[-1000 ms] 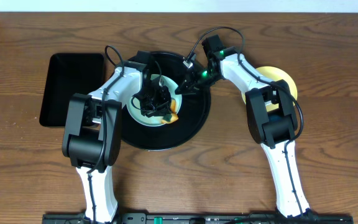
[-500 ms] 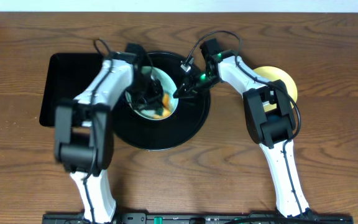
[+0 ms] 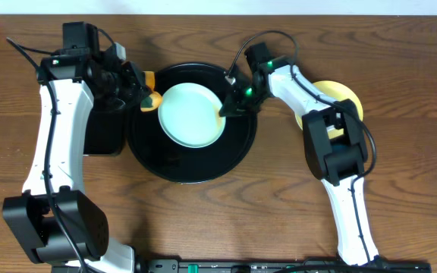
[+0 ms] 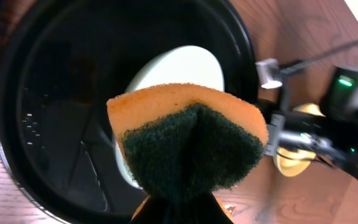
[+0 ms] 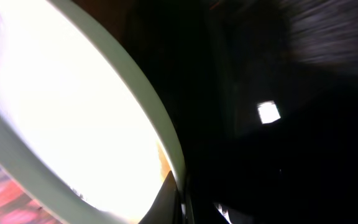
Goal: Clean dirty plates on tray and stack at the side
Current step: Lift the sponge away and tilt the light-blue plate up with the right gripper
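A pale blue-green plate (image 3: 192, 115) lies in the round black tray (image 3: 196, 163). Its face looks clean apart from a small orange smear (image 5: 161, 157) at the right rim. My right gripper (image 3: 227, 111) is shut on that rim (image 5: 166, 140). My left gripper (image 3: 144, 97) hovers over the tray's left rim, shut on an orange sponge with a green scouring face (image 4: 188, 140). In the left wrist view the sponge covers part of the plate (image 4: 173, 68) and tray (image 4: 55, 124). A pale yellow plate (image 3: 349, 100) rests on the table at the right, partly under my right arm.
A smaller rectangular black tray (image 3: 101, 133) sits left of the round one, partly under my left arm. Bare wooden table (image 3: 226, 220) stretches across the front. The right arm's cable (image 3: 237, 57) loops over the tray's far rim.
My left arm has lifted the sponge off the plate and swung it left to the tray's left rim, uncovering the plate. My right gripper has kept its hold on the plate's rim.
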Motion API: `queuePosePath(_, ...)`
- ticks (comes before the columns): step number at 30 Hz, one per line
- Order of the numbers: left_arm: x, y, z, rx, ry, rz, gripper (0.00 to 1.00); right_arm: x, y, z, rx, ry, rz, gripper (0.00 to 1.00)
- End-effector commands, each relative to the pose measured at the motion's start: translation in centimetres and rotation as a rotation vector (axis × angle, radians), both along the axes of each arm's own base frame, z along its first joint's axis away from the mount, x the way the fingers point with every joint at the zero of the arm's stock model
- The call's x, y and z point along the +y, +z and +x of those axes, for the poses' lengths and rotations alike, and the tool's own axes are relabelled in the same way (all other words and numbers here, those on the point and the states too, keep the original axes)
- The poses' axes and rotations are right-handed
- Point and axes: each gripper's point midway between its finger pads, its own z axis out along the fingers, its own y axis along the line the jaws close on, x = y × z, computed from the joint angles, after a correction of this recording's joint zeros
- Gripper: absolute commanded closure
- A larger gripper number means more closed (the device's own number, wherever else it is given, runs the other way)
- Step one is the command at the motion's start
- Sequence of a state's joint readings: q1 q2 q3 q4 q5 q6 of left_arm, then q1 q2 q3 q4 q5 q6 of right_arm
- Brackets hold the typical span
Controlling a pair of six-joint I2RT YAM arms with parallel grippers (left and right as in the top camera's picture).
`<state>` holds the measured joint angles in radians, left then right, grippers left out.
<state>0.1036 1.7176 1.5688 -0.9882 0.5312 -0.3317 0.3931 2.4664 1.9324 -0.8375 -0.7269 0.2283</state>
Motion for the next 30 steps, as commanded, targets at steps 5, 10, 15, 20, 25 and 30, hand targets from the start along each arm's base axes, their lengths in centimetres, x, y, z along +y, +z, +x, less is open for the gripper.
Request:
queuePosePath(5, 1.6, -0.7, 0.2, 0.008, 0.017, 0.064, 0.93, -3.4, 4.6, 2.9, -0.307, -0.019, -0.288, 0.99)
queuePosePath(10, 1.7, -0.8, 0.1, 0.01, 0.021, 0.074, 0.93, -3.8, 7.9, 3.6, -0.459, -0.038, -0.419, 0.99)
queuePosePath(15, 1.7, -0.8, 0.2, 0.009, 0.021, 0.074, 0.93, -3.9, 10.7, 3.7, -0.591, -0.058, -0.556, 0.99)
queuePosePath(20, 1.8, -0.9, 0.2, 0.01, 0.023, 0.078, 0.93, -4.1, 12.5, 3.4, -0.706, -0.077, -0.712, 0.99)
queuePosePath(25, 1.9, -0.9, 0.2, 0.01, 0.024, 0.081, 0.92, -3.7, 13.9, 2.8, -0.795, -0.087, -0.831, 0.99)
queuePosePath(30, 1.9, -0.9, 0.2, 0.01, 0.024, 0.081, 0.92, -3.7, 15.4, 2.3, -0.871, -0.104, -0.929, 0.99)
